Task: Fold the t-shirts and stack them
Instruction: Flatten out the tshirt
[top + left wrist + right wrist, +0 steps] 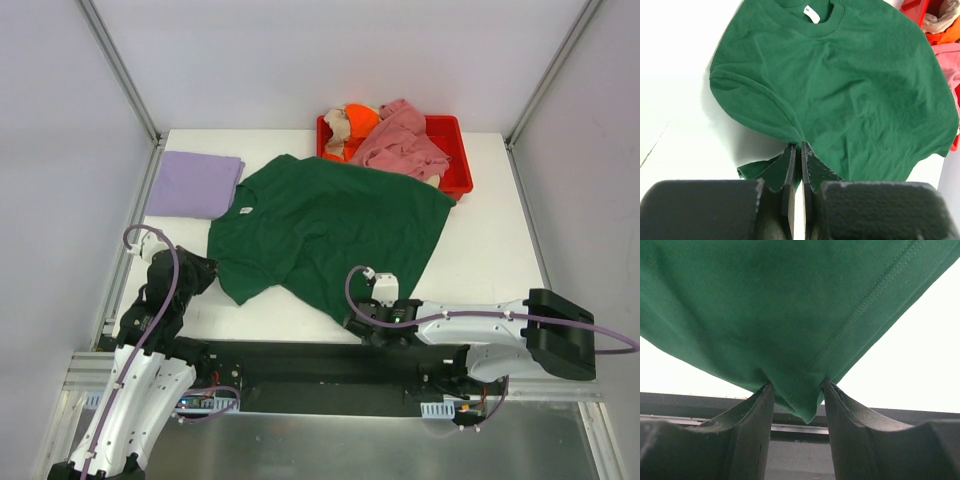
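White tabletop [490,250] carries everything. The left gripper [801,146] is clenched on a pinch of the dark green t-shirt [840,90] beside its near sleeve. The right gripper [796,387] has a hem corner bunched between its fingers [755,415], both still closing on the cloth. Outward, the shirt lies spread and rumpled, collar toward the left. Beyond it sits a folded lavender t-shirt [195,185], while the pink t-shirt [400,145] and others fill the red tray [463,165]. The first fold seems in hand. Next, both arms must lift and carry the near edge across evenly.
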Controlling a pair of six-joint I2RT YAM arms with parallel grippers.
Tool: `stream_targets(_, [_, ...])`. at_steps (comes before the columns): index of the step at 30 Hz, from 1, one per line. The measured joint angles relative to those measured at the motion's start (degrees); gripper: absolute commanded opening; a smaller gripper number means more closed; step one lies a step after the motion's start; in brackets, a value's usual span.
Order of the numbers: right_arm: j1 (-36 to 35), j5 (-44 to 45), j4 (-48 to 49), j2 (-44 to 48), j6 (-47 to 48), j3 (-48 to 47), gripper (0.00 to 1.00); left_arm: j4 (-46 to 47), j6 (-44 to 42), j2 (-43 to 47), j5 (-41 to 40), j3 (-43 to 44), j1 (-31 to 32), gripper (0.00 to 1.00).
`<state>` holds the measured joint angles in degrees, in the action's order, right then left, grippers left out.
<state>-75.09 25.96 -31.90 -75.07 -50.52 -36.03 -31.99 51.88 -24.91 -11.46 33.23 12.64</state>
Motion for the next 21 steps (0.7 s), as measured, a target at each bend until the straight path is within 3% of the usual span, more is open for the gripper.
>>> stream_targets(4, [0.22, 0.04, -0.07, -1.03, 0.48, -0.55, 0.43, 0.00, -0.02, -0.17, -0.85, 0.00, 0.00, 0.00])
stream_targets(12, [0.42, -0.57, -1.95, -1.01, -1.11, -1.31, 0.00, -0.90, -0.09, -0.37, -3.65, 0.90, 0.02, 0.00])
stream_targets(17, [2.71, 2.62, -12.02, 6.97, 2.71, -3.34, 0.01, -2.45, -0.31, -1.49, -6.01, 6.82, 0.00, 0.00])
stream_targets(21, [9.07, 9.88, -20.04, 16.15, 11.41, -16.96, 0.01, -3.72, -1.88, -3.89, -7.56, 19.19, 0.02, 0.00])
